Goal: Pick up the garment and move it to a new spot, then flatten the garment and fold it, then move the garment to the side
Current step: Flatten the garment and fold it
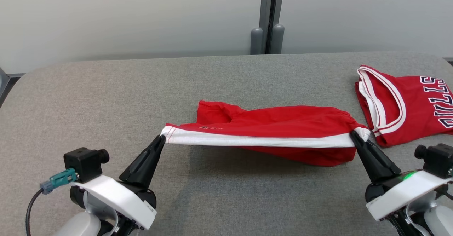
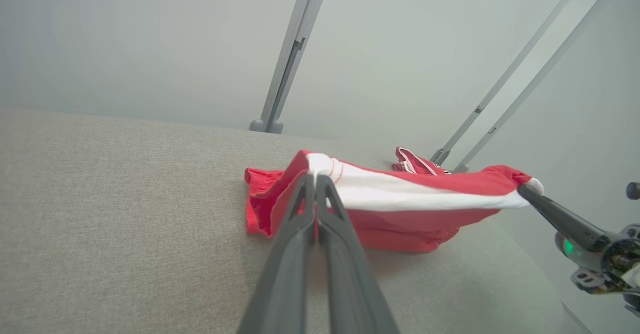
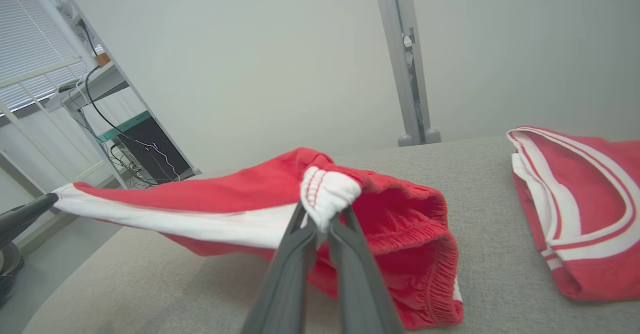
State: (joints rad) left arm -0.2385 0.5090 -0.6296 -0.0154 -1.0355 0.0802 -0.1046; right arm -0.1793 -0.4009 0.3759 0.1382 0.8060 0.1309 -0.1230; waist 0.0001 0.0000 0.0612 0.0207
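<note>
Grey felt covers the table (image 1: 106, 94), with a pale wall and a grey post (image 1: 270, 16) behind it at 12 o'clock in the head view. The shorts (image 1: 283, 122), red with a white side stripe, hang at the middle of that view, stretched between the two arms. Their stripe is pulled into a taut line, while the red cloth below sags onto the felt.

The left gripper (image 1: 162, 138), reaching in from 8 o'clock, has its fingers pressed together on the white corner at the shorts' left end. The right gripper (image 1: 353, 134), reaching in from 4 o'clock, pinches a bunched white knob of cloth at the right end, next to the gathered waistband. A folded red jersey (image 1: 400, 101) lies at 3 o'clock, just beside the right gripper.

Each grip looks thin, holding only a small bite of hem. If the arms pull further apart, a corner may slide out and that end would drop in a heap. The sagging part touches the felt, so dragging the shorts sideways could roll it under and leave creases. A move toward 3 o'clock risks catching the jersey and rumpling it.
</note>
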